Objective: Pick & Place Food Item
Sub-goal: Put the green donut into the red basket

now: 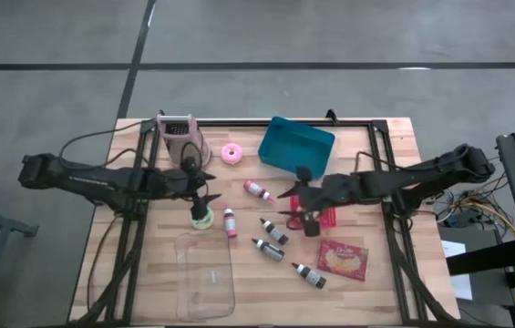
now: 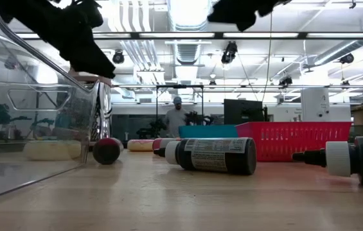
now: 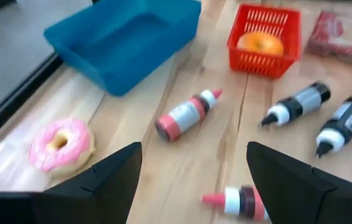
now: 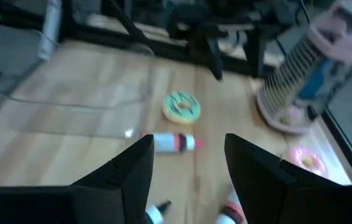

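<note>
Left gripper [image 1: 204, 202] hangs open and empty above the green donut [image 1: 201, 219]; right gripper [image 1: 299, 206] open, empty, over the red basket [image 1: 323, 217].

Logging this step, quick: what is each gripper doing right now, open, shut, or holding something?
Left gripper: open, empty, above the table near the green donut.
Right gripper: open, empty, over the red basket.

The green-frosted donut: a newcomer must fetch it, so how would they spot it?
Start at the clear plastic bin on the table's front left. Just behind its far edge lies the green-frosted donut, under the left gripper. The other donuts are pink and orange.
</note>
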### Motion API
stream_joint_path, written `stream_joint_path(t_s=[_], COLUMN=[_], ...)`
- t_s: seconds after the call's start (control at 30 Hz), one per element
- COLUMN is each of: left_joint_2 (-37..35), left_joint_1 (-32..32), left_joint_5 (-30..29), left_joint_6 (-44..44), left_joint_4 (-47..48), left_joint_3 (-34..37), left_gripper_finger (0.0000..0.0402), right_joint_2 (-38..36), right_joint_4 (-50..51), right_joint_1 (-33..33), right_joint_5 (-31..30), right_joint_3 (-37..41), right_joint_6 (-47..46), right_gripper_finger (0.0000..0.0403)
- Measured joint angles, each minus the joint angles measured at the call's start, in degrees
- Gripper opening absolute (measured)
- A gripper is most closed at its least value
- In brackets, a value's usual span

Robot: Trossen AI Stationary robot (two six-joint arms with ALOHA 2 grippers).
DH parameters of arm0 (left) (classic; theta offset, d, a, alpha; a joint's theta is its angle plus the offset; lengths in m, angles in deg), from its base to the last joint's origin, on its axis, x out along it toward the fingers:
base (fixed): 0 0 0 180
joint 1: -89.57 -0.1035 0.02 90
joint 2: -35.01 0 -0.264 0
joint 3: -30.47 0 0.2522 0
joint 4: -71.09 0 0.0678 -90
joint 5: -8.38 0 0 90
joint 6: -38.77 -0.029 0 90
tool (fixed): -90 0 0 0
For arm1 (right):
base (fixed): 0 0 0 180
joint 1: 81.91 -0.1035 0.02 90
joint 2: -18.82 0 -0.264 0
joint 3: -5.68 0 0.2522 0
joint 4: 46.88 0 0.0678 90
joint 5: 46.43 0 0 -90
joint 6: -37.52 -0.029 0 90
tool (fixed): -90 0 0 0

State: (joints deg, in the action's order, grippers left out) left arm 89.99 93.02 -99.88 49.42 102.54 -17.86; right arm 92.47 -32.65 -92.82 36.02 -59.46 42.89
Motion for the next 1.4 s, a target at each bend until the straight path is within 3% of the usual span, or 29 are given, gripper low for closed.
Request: stream_joint_path(t_s=[0.23, 0.53, 0.8, 1.4], left_joint_2=[3.79, 12.01, 18.91, 27.94], left_joint_1=[-0.22, -0.33, -1.07, -5.00], left_joint_5=[0.71, 8.90, 12.28, 14.54], left_joint_6=[5.63, 8.74, 9.84, 5.29], left_joint_4=[16.98, 25.24, 30.12, 28.16], left_joint_3=[-7.28, -9.48, -9.44, -9.29], left_gripper_finger=[0.0292, 0.0292, 0.0292, 0.0292], right_joint_2=[-3.90, -5.30, -6.83, -7.32], right_joint_4=[-14.95, -32.29, -33.03, -32.76], right_joint_1=[-5.96, -12.19, -14.82, -15.87], right_joint_5=[-0.16, -5.11, -7.86, -8.94], right_joint_3=[7.96, 16.59, 18.20, 18.82], right_joint_6=[2.03, 6.78, 6.95, 6.64], right_gripper_finger=[0.0190, 0.0190, 0.0190, 0.0190])
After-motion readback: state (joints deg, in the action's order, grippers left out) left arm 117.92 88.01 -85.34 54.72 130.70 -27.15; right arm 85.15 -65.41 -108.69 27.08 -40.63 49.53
